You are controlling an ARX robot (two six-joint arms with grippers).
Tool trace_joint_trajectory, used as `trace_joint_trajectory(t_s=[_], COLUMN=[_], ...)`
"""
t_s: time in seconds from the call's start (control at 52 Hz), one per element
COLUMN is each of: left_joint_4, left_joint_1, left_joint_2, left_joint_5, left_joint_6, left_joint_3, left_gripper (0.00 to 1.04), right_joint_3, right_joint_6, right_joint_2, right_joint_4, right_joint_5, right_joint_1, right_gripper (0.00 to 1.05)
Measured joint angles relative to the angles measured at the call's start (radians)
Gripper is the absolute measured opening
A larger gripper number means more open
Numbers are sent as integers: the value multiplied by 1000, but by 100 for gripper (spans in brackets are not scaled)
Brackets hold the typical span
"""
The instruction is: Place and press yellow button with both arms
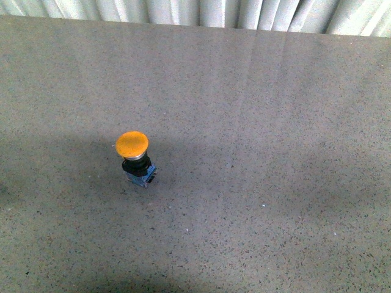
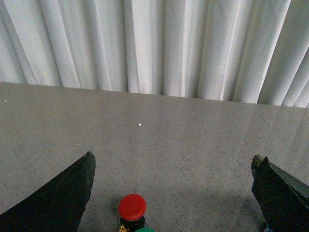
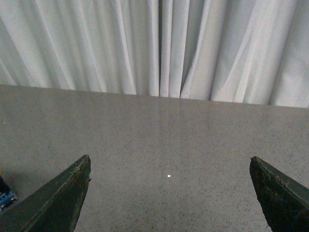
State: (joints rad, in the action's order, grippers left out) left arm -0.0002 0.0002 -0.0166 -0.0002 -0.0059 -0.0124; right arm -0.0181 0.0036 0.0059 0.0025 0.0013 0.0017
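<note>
On the left half of the speckled grey table (image 1: 275,91), slightly nearer than mid-depth, your yellow button (image 1: 133,157) stands upright on its blue-grey base with the orange-yellow cap on top, so it looks already placed and ready to be pressed from above. Nothing touches it and neither arm shows in the front view, so both are probably held back on the near side. Your left gripper (image 2: 174,193) has its fingers (image 2: 63,198) spread wide with nothing between them; a red button (image 2: 132,208) sits on the table in that gap, close to the camera, with a bit of green cap just beside it at the frame edge. Neither shows in the front view, so don't mistake red for your target. Your right gripper (image 3: 169,193) is also spread wide and empty, over bare table; a small blue base corner (image 3: 6,198) peeks in at the frame edge beside one finger, possibly the yellow button, but I can't confirm. Far edge is a white pleated curtain (image 1: 183,12). My read: placing appears done, the press is not yet made. A wide-open claw is poor for pushing a small cap, so close the fingers first and come straight down, or the narrow base may tip.
</note>
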Motion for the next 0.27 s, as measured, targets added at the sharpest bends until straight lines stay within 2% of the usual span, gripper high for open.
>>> trace_joint_trajectory(t_s=[0.269], left_joint_4=[0], left_joint_1=[0], left_joint_2=[0], left_joint_5=[0], left_joint_6=[0], left_joint_3=[0], left_gripper=[96], right_joint_3=[0], right_joint_6=[0], right_joint_2=[0], right_joint_4=[0], right_joint_5=[0], right_joint_1=[0], right_gripper=[96])
